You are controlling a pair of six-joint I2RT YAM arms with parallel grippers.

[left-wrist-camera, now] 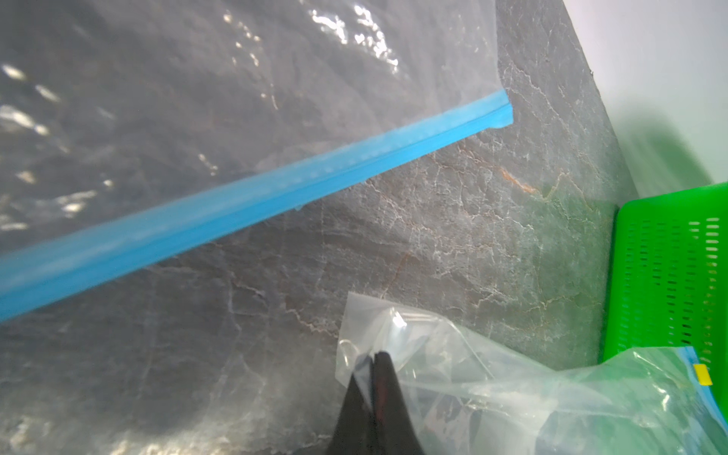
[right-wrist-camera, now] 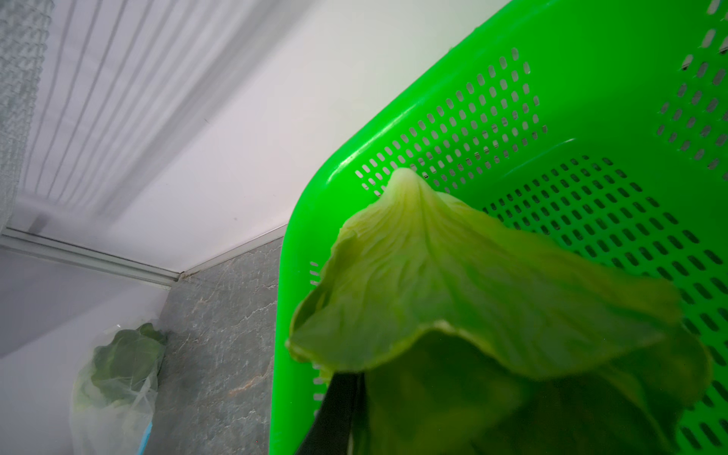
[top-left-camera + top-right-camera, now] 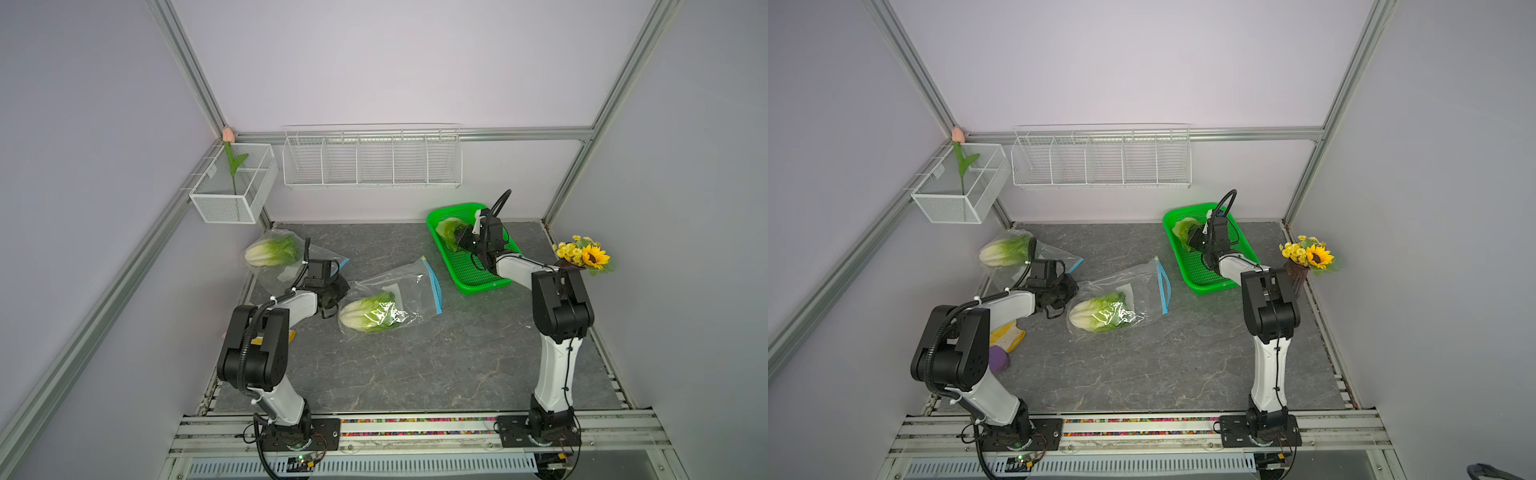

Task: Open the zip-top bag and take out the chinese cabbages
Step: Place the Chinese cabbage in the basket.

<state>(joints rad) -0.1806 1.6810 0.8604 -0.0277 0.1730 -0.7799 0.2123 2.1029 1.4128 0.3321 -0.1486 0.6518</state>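
Observation:
Two clear zip-top bags with blue zips lie on the grey table. The middle bag (image 3: 409,286) (image 3: 1142,282) holds a chinese cabbage (image 3: 368,312) (image 3: 1100,312). My left gripper (image 3: 338,291) (image 3: 1069,291) (image 1: 374,354) is shut on a corner of it. The far-left bag (image 3: 291,272) (image 3: 1054,253) holds another cabbage (image 3: 272,251) (image 3: 1005,251). A third cabbage (image 3: 449,230) (image 3: 1183,230) (image 2: 453,275) is out of any bag, inside the green basket (image 3: 469,286) (image 3: 1208,286) (image 2: 591,59). My right gripper (image 3: 459,239) (image 3: 1194,240) (image 2: 354,378) is opening at its leaf, which hides most of the fingers.
White wire baskets hang on the back wall (image 3: 372,160) and in the left corner (image 3: 232,183), the corner one with a tulip (image 3: 232,164). A sunflower pot (image 3: 586,257) stands at the right edge. A yellow-white cloth (image 3: 1007,336) and a purple object (image 3: 998,359) lie under my left arm.

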